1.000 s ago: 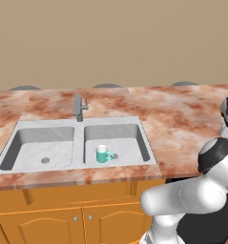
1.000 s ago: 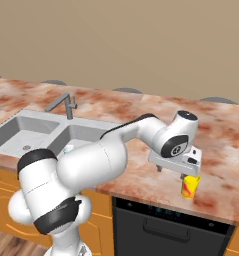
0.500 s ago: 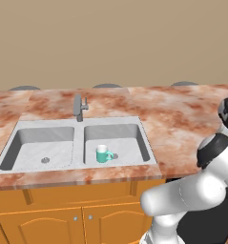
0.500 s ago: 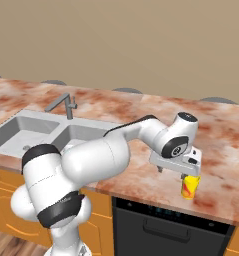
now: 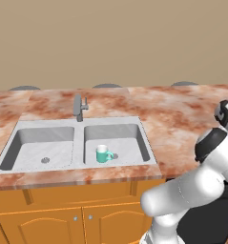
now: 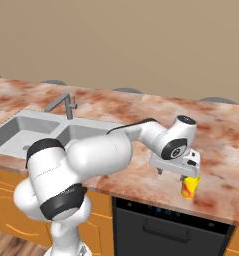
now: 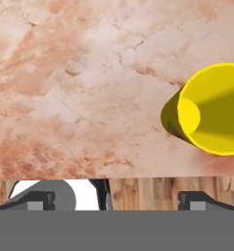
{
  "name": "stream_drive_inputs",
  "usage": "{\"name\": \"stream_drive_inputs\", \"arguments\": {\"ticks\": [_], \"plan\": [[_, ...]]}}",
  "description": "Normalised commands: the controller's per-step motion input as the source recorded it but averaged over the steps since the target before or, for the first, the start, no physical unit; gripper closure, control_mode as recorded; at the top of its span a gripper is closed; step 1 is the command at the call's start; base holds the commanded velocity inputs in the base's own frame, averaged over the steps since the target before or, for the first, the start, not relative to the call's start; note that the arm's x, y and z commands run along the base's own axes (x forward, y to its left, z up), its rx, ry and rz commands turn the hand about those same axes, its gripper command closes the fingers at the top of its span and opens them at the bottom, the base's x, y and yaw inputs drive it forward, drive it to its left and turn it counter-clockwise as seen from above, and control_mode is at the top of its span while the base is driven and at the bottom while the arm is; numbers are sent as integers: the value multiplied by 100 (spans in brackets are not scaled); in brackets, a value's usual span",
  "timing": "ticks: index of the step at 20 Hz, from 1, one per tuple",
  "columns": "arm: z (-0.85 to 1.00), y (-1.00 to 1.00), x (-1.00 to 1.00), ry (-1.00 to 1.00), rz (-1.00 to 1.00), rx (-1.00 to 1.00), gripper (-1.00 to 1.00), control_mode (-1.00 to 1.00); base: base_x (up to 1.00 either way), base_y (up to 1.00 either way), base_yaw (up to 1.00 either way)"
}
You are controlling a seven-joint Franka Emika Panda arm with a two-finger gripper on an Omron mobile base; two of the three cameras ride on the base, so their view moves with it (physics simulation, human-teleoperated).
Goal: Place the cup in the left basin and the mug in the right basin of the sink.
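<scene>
The teal mug point(image 5: 104, 154) stands upright in the right basin point(image 5: 129, 147) of the grey sink point(image 5: 77, 164), with its handle to the right. The left basin point(image 5: 39, 147) holds nothing but its drain hole. Far to the right, the yellow cup point(image 6: 190, 186) stands upright on the marble counter close to its front edge. My gripper point(image 6: 173, 174) hovers just above it, a little to its left, open and holding nothing. In the hand view I look down into the cup point(image 7: 214, 110), which lies off to the right of my gripper point(image 7: 121, 198).
A grey faucet point(image 5: 78, 107) rises behind the sink's divider. The counter's front edge point(image 7: 113, 177) runs just below the cup, with wooden floor beyond it. A black dishwasher front point(image 6: 156, 220) sits under the counter. Open marble counter point(image 5: 177, 119) stretches between sink and cup.
The arm's lower links have turned slightly. The hand stays over the cup with its jaws open, and cup and mug have not moved.
</scene>
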Motion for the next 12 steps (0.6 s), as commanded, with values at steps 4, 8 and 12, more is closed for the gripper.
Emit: {"name": "stream_drive_inputs", "arguments": {"ticks": [4, 8, 12], "plan": [[-13, -1, 12, 0, 0, 0, -100, -100, 0, 0, 0], [-2, -6, 3, 0, 0, 0, -100, -100, 0, 0, 0], [5, -6, -8, 0, 0, 0, -100, -100, 0, 0, 0]]}}
